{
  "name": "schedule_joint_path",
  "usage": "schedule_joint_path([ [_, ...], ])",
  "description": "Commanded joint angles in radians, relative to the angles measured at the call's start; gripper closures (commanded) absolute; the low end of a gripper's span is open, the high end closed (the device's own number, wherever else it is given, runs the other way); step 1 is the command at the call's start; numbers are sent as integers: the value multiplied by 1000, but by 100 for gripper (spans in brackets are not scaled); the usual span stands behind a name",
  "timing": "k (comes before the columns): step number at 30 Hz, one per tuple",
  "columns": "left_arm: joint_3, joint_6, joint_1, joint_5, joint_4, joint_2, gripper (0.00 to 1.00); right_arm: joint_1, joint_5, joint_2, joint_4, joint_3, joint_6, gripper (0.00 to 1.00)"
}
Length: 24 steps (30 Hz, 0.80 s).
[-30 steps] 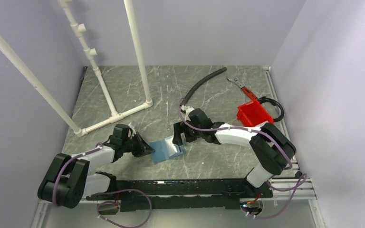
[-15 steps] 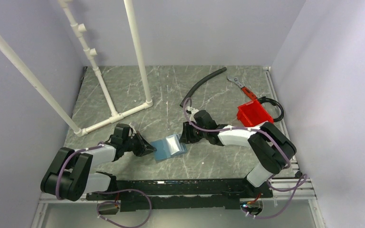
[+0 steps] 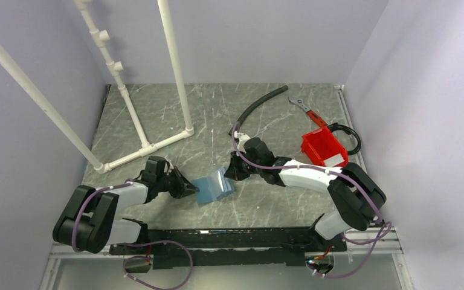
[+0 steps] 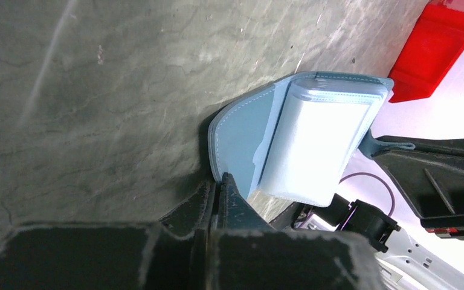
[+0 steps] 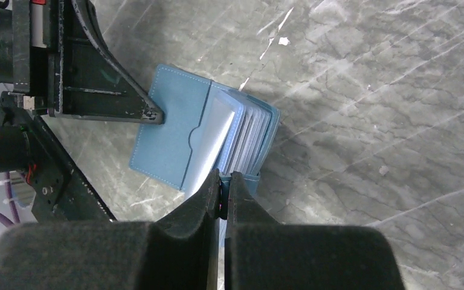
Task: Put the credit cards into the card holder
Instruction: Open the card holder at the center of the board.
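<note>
The blue card holder (image 3: 213, 187) lies half open on the marble table between my two arms. Its clear inner sleeves (image 5: 244, 136) fan up from the spine. At its left side, my left gripper (image 3: 190, 190) is shut with its tip against the edge of the flat cover flap (image 4: 241, 139), nothing between the jaws. My right gripper (image 3: 231, 172) is shut on the right-hand cover (image 5: 223, 178), whose blue edge shows between the pads. No credit cards can be made out in any view.
A red bin (image 3: 323, 148) stands at the right, with a black cable (image 3: 347, 130) behind it. A wrench (image 3: 305, 109) and a black hose (image 3: 260, 106) lie at the back. A white pipe frame (image 3: 148, 145) stands at the back left.
My right gripper went from open beside the raised right cover to shut on it, and shifted slightly. The holder's cover stayed raised. My left arm barely moved.
</note>
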Motion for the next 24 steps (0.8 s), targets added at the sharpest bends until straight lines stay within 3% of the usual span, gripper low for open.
schedule_joint_path([
  [1, -7, 59, -2, -174, -188, 42, 91, 11, -40, -19, 5, 35, 20, 100],
  [8, 64, 81, -2, -187, -434, -173, 33, 13, -36, -49, -16, 41, 13, 100],
  [11, 130, 113, -3, -229, -578, -294, 18, 12, -38, -64, -22, 40, 12, 100],
  [14, 217, 151, -4, -289, -718, -358, 11, 13, -38, -76, -24, 42, 12, 100],
  [17, 307, 196, -13, -305, -801, -377, 12, 14, -40, -87, -26, 47, 13, 100],
  [24, 405, 178, -128, -147, -614, -206, 27, 15, -37, -89, -37, 66, 6, 100],
])
